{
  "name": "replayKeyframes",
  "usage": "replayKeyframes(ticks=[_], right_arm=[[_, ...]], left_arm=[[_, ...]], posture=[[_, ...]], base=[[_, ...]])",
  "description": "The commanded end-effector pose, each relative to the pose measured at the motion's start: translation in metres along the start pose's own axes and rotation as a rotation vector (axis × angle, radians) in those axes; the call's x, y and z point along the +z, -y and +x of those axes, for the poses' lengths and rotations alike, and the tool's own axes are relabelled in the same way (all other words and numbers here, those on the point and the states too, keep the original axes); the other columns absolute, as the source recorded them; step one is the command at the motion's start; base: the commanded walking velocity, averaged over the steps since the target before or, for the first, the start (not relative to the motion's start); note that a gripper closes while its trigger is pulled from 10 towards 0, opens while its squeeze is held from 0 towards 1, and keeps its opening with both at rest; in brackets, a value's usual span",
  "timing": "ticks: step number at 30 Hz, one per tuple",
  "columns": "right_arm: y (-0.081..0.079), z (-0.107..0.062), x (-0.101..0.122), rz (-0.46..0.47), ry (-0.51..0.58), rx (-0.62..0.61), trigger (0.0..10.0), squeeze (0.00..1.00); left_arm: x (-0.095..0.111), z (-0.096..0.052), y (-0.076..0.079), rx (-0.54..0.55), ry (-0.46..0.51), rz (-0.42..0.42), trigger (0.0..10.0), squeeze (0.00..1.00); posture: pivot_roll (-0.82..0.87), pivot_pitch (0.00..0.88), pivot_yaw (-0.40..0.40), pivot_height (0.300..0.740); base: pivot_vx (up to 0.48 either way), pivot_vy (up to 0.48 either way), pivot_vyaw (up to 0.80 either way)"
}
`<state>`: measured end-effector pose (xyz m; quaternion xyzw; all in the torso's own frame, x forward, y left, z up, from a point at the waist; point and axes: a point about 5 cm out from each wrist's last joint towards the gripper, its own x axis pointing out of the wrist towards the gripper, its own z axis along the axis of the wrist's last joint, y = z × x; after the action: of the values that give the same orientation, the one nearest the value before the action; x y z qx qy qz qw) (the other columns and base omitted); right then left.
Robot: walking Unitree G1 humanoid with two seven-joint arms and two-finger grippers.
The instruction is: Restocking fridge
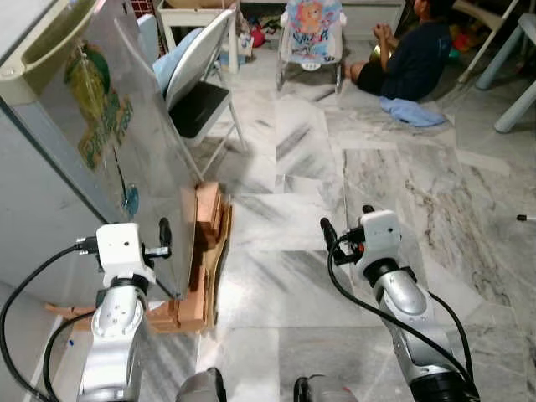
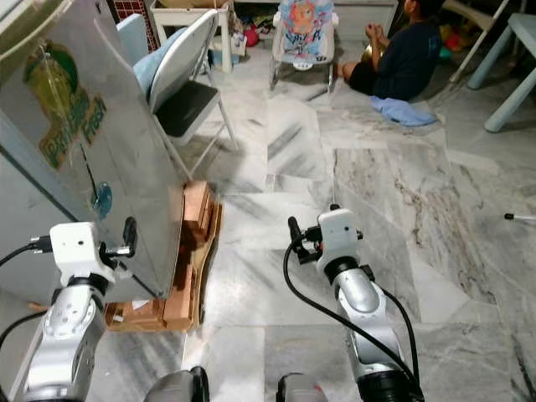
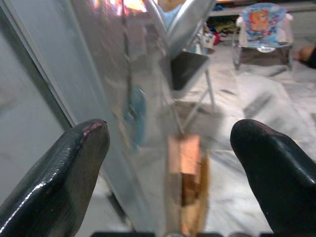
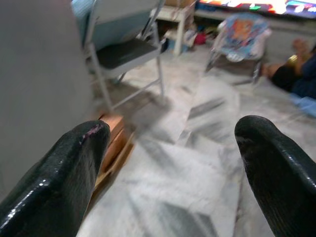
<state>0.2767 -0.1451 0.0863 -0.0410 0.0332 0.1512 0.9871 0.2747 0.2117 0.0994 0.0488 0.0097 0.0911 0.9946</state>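
Left eye view: tall silver-grey fridge (image 1: 59, 193) stands at robot's left, its steel door (image 1: 142, 167) shut, carrying a green round sticker (image 1: 88, 84). Fridge base sits on a stack of brown wooden blocks (image 1: 205, 251) on the grey-white marble tile floor (image 1: 335, 184).

Left gripper (image 3: 170, 163) is raised just beside the door's free edge, near the lower part. Left wrist view has its 2 black fingers (image 3: 64, 173) spread wide, door edge and wooden blocks between them in line of sight; nothing held. Contact with the door: cannot tell.

Right gripper (image 4: 173, 163) is up over bare floor, well apart from the fridge, to the right of the blocks. Right wrist view shows both fingers (image 4: 59, 177) wide apart, empty.

Beyond the door: grey folding metal chair with black seat (image 1: 197, 92), light blue cloth (image 1: 172, 59) draped on it. Farther back: pastel baby bouncer seat (image 1: 311, 38). A person in a dark shirt (image 1: 410, 54) sits on the floor, a blue cloth (image 1: 410, 110) on the floor just beside them. White plastic furniture legs (image 1: 515, 75) at far right.
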Motion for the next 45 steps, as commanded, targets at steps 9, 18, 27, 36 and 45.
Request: replayKeyframes(ticks=[9, 18, 27, 36, 45], right_arm=[[0.001, -0.008, -0.004, -0.019, -0.030, 0.023, 10.0, 0.00], [-0.004, -0.012, -0.007, -0.013, -0.040, 0.074, 10.0, 0.00], [-0.006, -0.010, -0.006, -0.013, -0.045, 0.092, 10.0, 0.00], [-0.005, -0.012, -0.009, -0.007, -0.058, 0.087, 10.0, 0.00], [0.001, -0.016, -0.031, -0.085, -0.208, 0.085, 10.0, 0.00]], left_arm=[[0.005, 0.027, -0.019, 0.076, 0.003, 0.036, 10.0, 0.00], [-0.005, 0.019, -0.014, 0.051, -0.016, 0.029, 10.0, 0.00], [-0.007, 0.029, -0.034, 0.145, -0.039, 0.089, 10.0, 0.00], [-0.001, 0.040, -0.037, 0.145, -0.038, 0.058, 10.0, 0.00], [0.036, 0.053, 0.032, -0.139, 0.084, -0.044, 10.0, 0.00]], posture=[[-0.08, 0.147, 0.005, 0.740], [-0.07, 0.150, 0.004, 0.740], [-0.07, 0.159, -0.006, 0.740], [-0.08, 0.159, 0.004, 0.740], [-0.06, 0.155, -0.001, 0.740]], base=[[0.000, 0.000, 0.00], [0.000, 0.000, 0.00], [0.000, 0.000, 0.00], [0.000, 0.000, 0.00], [0.000, 0.000, 0.00]])
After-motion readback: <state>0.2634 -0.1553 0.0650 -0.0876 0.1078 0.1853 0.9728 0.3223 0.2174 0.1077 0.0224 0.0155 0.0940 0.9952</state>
